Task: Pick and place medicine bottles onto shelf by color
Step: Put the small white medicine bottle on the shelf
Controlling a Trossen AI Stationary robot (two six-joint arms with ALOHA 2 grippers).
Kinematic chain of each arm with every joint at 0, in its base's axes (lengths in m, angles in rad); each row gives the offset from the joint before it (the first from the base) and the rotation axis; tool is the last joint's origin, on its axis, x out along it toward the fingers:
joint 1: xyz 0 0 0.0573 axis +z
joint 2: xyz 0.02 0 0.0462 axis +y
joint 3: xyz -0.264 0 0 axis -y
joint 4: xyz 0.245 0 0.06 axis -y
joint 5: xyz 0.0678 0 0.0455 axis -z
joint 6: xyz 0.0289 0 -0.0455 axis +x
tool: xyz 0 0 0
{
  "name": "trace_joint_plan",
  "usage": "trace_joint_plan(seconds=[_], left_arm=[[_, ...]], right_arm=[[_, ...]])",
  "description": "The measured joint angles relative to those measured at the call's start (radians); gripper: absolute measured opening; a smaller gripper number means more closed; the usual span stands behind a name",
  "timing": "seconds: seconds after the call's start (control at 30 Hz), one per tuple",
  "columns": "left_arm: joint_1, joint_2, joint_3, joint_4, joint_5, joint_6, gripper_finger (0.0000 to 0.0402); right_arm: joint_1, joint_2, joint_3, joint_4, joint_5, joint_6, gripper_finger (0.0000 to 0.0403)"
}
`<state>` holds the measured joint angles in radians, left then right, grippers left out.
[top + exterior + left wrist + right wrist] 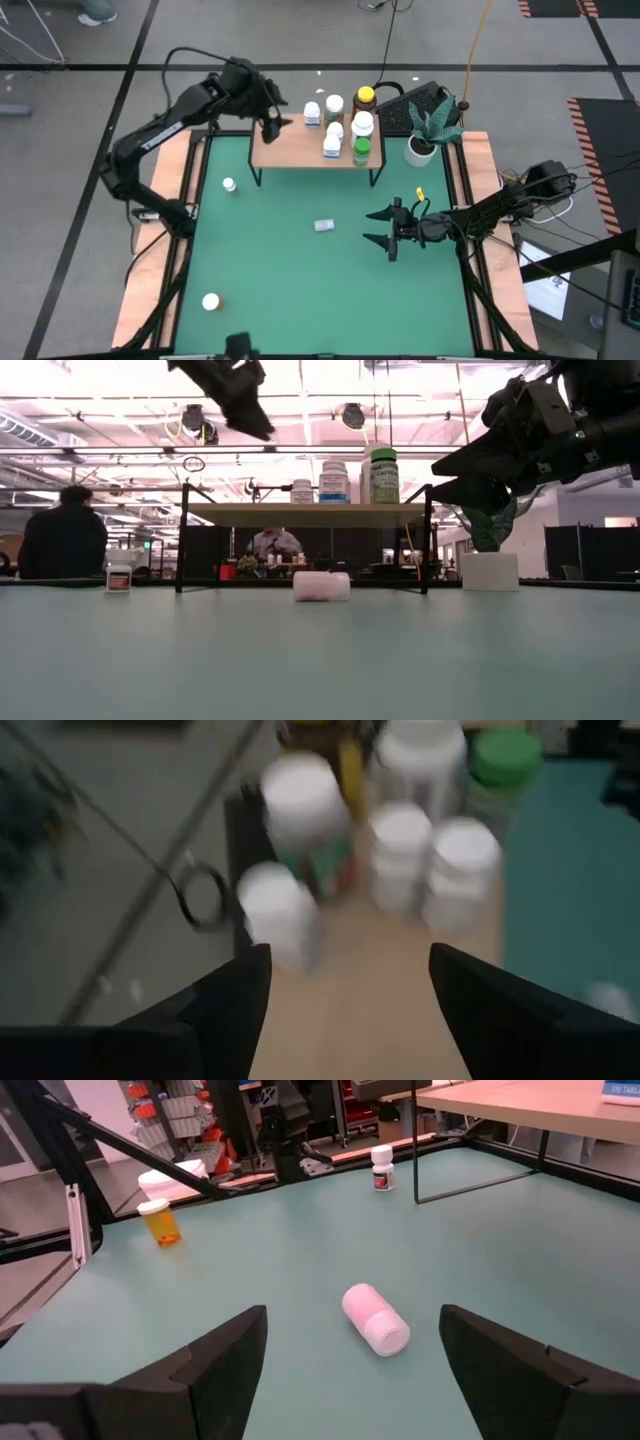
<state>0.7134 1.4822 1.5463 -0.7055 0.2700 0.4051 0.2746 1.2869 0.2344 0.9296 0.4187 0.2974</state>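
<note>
Shelf point(300, 152) at table's far edge, seven bottles clustered right. Left gripper point(272, 124) above its bare end, jaws spread, empty. Right gripper point(385, 228) spread near toppled white bottle point(324, 226) mid-table: probably light, rigid, slick, roll-prone; pinch across body.

Blurred throughout in the left wrist view: medicine bottles point(400, 850) on the shelf point(370, 1000), labels unreadable, colours beyond white caps and one green cap point(505, 758) uncertain. Cut off by the upper edge in the low view: left gripper point(240, 405) above the shelf, arm out of frame; right gripper point(480, 470) partly cropped at the right edge. Too small to read in the high view: label of the fallen bottle point(324, 225) and of the two lone bottles point(229, 184) on the green table point(280, 300).
</note>
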Motion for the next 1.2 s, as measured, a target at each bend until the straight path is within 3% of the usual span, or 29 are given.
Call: trace_joint_plan(seconds=[0.13, 0.23, 0.6, 0.7, 0.9, 1.2], left_arm=[[-0.052, -0.050, 0.000, -0.198, -0.057, -0.088, 0.0274], [-0.105, -0.075, 0.000, -0.254, -0.092, -0.128, 0.0273], [-0.238, -0.152, -0.035, -0.471, -0.398, -0.369, 0.0273], [-0.250, -0.193, -0.137, -0.488, -0.458, -0.452, 0.0273], [-0.255, -0.325, -0.399, -0.484, -0.479, -0.569, 0.0273], [-0.190, -0.424, -0.717, -0.264, -0.542, -0.648, 0.0273]], right_arm=[[0.000, 0.000, 0.000, 0.001, 0.000, 0.001, 0.0288], [0.000, 0.000, 0.000, 0.001, 0.000, 0.001, 0.0288], [0.002, 0.000, 0.000, 0.039, -0.011, -0.024, 0.0288], [0.004, 0.000, 0.000, 0.038, -0.035, -0.022, 0.0288], [0.012, 0.000, 0.000, 0.039, -0.056, -0.016, 0.0288], [0.011, 0.000, 0.000, 0.105, -0.056, -0.043, 0.0288]])
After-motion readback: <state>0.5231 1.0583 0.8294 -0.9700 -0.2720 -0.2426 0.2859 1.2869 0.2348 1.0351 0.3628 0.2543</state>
